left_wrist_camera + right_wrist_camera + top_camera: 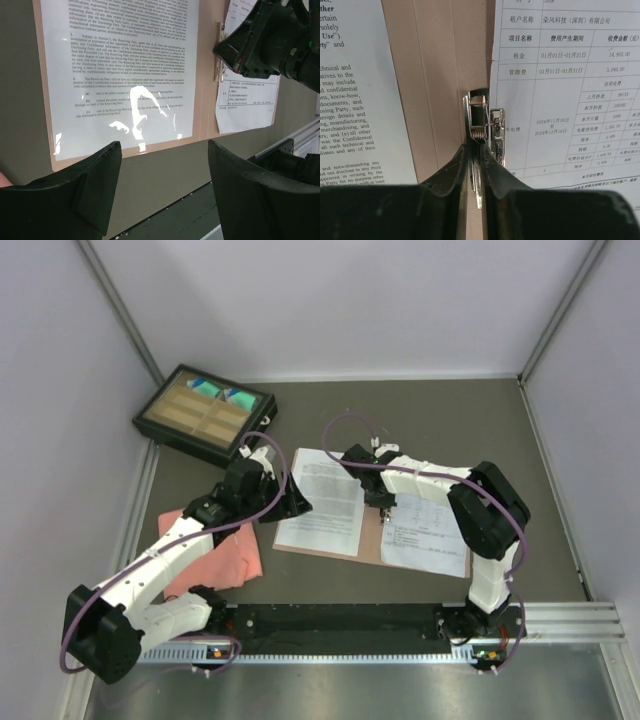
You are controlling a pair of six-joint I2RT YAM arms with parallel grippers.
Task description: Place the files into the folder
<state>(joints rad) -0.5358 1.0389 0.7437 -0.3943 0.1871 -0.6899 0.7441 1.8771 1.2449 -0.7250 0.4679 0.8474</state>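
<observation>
A tan folder [371,537] lies open on the table. The dense-text sheet [322,502] lies on its left half and the table-layout sheet [428,537] on its right half. My right gripper [383,508] is over the spine, shut on the metal clip lever [481,131] beside the table sheet [560,80]; the text sheet [355,100] and folder [430,75] show to its left. My left gripper [293,505] is open and empty at the text sheet's left edge. In its wrist view the gripper [165,150] hovers near the sheet [120,65] and folder [205,100].
A black compartment tray [205,412] sits at the back left. A salmon-pink folded cloth [215,552] lies under the left arm. A black rail [340,625] runs along the near edge. Grey walls close in both sides and the back.
</observation>
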